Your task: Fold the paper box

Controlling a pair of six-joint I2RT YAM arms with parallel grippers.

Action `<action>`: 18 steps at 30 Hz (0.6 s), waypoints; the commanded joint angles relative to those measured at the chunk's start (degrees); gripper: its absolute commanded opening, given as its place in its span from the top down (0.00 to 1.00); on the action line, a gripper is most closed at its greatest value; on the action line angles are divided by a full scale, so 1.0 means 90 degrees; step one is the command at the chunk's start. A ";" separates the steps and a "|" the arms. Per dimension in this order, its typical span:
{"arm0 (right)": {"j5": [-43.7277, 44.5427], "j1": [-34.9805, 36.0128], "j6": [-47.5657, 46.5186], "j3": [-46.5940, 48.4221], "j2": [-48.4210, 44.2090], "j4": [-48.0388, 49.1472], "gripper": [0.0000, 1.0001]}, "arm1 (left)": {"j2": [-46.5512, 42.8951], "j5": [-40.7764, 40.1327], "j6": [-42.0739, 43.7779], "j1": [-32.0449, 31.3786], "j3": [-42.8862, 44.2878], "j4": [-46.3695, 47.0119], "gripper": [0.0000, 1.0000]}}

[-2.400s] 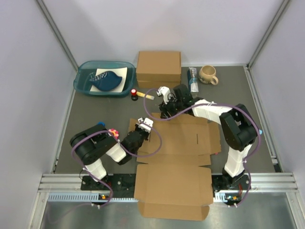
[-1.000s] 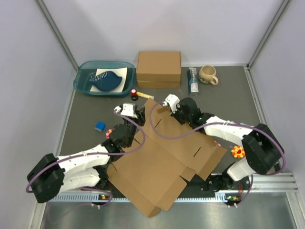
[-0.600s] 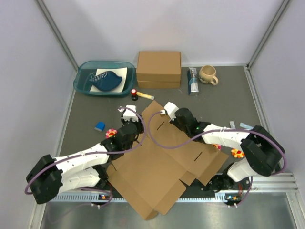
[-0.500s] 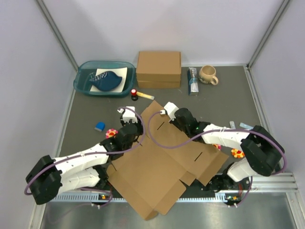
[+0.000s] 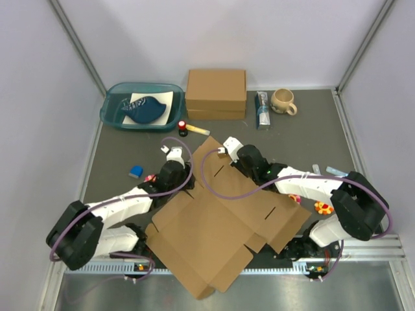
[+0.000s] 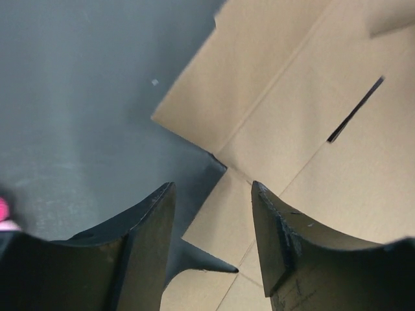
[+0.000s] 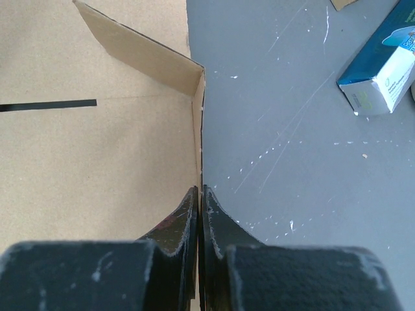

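The paper box [image 5: 220,220] is a flat brown die-cut sheet lying diagonally on the grey table, its near corner hanging over the front rail. My right gripper [image 5: 233,158] is shut on its far right edge; the right wrist view shows the cardboard edge [image 7: 97,149] pinched between the closed jaws [image 7: 200,189], with a small flap standing up just beyond. My left gripper [image 5: 181,183] is open over the sheet's left edge. In the left wrist view its jaws [image 6: 213,188] straddle a notch in the cardboard [image 6: 311,97] and hold nothing.
At the back stand a closed brown cardboard box [image 5: 216,94], a teal tray [image 5: 110,115], a mug [image 5: 283,100] and a blue-white carton [image 5: 262,110]. A blue block [image 5: 136,172], a pink toy [image 5: 150,178], an orange flower toy [image 5: 322,207] and a red piece [image 5: 183,126] lie around the sheet.
The sheet, first square to the table, now lies diagonal. Over the last second my left jaws have begun to close at its left edge. My right gripper stays shut on the far edge.
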 commanded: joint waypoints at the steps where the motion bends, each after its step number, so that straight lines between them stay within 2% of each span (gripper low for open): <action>1: -0.0366 0.0205 0.0302 0.0266 -0.0062 -0.0038 1.00 | 0.0435 0.1246 0.0285 0.0096 0.0123 0.0260 0.45; 7: -0.0444 0.0214 0.0312 0.0305 0.0016 -0.0038 1.00 | 0.0738 0.1588 0.0451 0.0105 0.0221 0.0133 0.45; 9: -0.0415 0.0205 0.0302 0.0305 0.0035 -0.0038 1.00 | 0.0700 0.1628 0.0471 0.0115 0.0202 0.0143 0.48; 12: -0.0395 0.0205 0.0293 0.0305 0.0065 -0.0038 1.00 | 0.0446 0.1706 0.0451 0.0115 0.0085 0.0366 0.63; 13: -0.0385 0.0205 0.0293 0.0325 0.0074 -0.0038 1.00 | 0.0378 0.1986 0.0442 0.0115 0.0065 0.0435 0.76; 14: -0.0375 0.0205 0.0293 0.0315 0.0075 -0.0038 1.00 | 0.0261 0.2153 0.0509 0.0106 0.0046 0.0513 0.83; 17: -0.0307 0.0214 0.0293 0.0354 -0.0003 -0.0038 1.00 | -0.0032 0.2555 0.0724 0.0057 -0.0169 0.1186 0.96; 18: -0.0297 0.0224 0.0293 0.0383 -0.0013 -0.0038 1.00 | -0.0120 0.2614 0.0744 0.0018 -0.0343 0.1343 0.98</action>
